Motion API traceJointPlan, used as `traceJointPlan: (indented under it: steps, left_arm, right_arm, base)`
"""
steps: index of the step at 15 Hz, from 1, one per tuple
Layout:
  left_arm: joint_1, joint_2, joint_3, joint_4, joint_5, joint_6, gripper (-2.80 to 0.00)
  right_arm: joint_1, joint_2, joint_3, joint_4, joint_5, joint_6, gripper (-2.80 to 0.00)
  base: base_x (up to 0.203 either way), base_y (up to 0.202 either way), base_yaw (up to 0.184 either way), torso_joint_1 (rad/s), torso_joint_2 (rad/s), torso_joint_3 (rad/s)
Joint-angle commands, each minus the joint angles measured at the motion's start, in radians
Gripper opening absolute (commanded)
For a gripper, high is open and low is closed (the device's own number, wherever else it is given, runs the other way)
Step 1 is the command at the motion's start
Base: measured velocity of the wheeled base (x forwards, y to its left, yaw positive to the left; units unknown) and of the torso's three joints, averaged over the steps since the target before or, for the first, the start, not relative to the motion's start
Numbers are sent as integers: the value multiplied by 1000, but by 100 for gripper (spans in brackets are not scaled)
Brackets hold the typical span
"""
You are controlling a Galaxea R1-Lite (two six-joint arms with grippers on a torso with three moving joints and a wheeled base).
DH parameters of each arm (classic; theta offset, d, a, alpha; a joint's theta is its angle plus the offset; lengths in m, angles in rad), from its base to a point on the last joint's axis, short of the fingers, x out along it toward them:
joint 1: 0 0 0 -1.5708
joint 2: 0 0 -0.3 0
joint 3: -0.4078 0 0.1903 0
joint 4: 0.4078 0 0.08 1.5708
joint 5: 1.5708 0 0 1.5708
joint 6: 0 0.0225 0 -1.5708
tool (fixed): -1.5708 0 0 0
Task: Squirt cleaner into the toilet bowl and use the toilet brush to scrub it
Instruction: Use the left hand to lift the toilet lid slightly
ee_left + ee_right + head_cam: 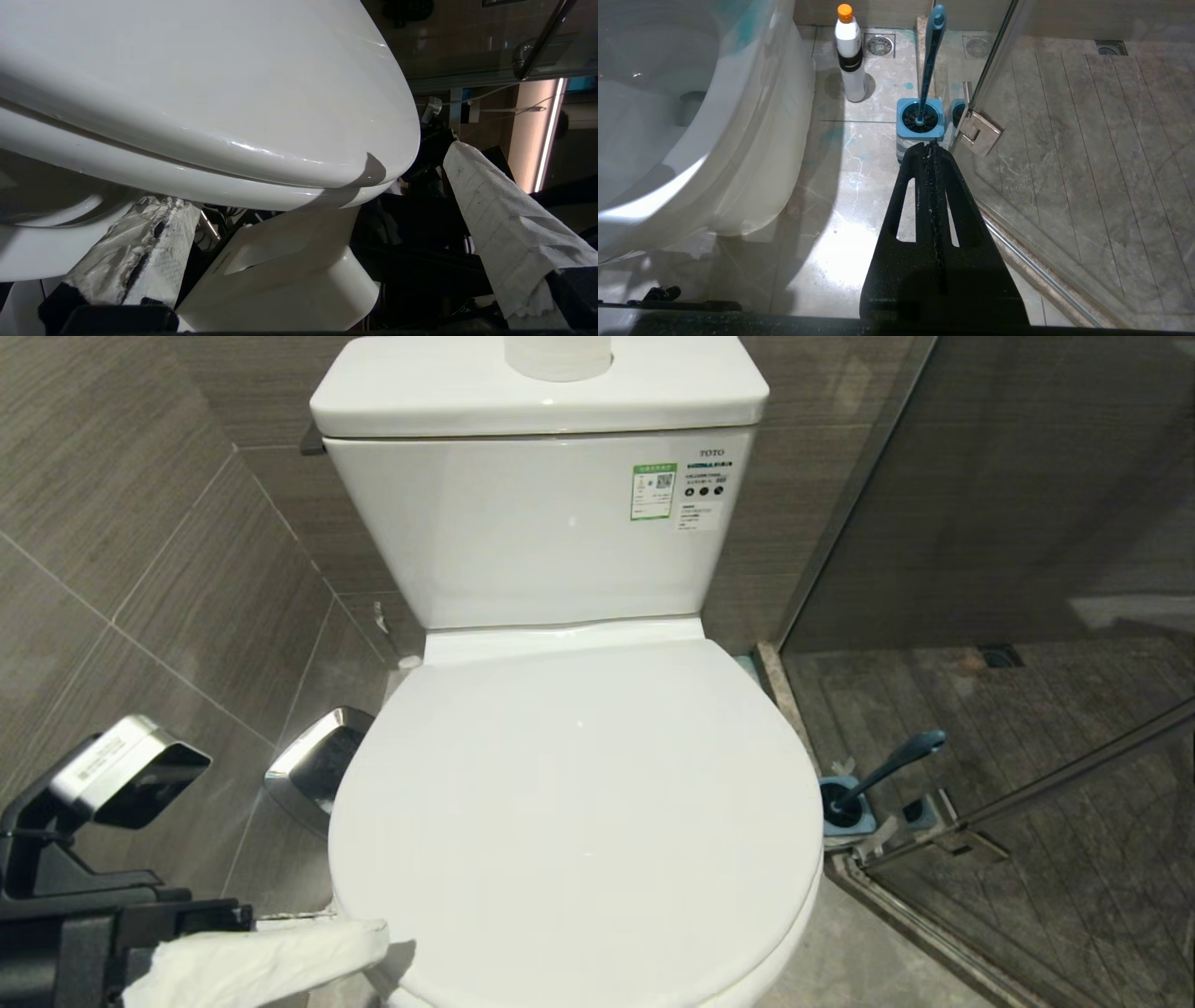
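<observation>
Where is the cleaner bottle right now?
In the right wrist view, the cleaner stands upright on the floor between the toilet and the toilet brush in its holder.

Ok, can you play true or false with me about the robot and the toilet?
1. The toilet lid is closed. True.
2. The toilet brush is in the right gripper. False: it stands in its holder on the floor, and the right gripper is shut on nothing.
3. The cleaner has an orange cap. True.
4. The left gripper is shut tight. False: its paper-wrapped fingers stand wide open by the front edge of the lid.
5. The cleaner is lying on its side. False: it stands upright on the floor beside the toilet.
</observation>
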Motion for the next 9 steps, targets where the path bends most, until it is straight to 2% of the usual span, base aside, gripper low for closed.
traceJointPlan:
  steps: [1,9]
  left_arm:
    - [0,3,-14,-4,-3,-3,0]
    - [13,66,-143,-47,-1,-6,0]
  right_arm:
    - [0,0,0,-1,0,-1,-280]
    - [0,0,0,-1,0,0,-280]
  base:
    - [0,0,0,0,0,0]
    - [0,0,0,0,0,0]
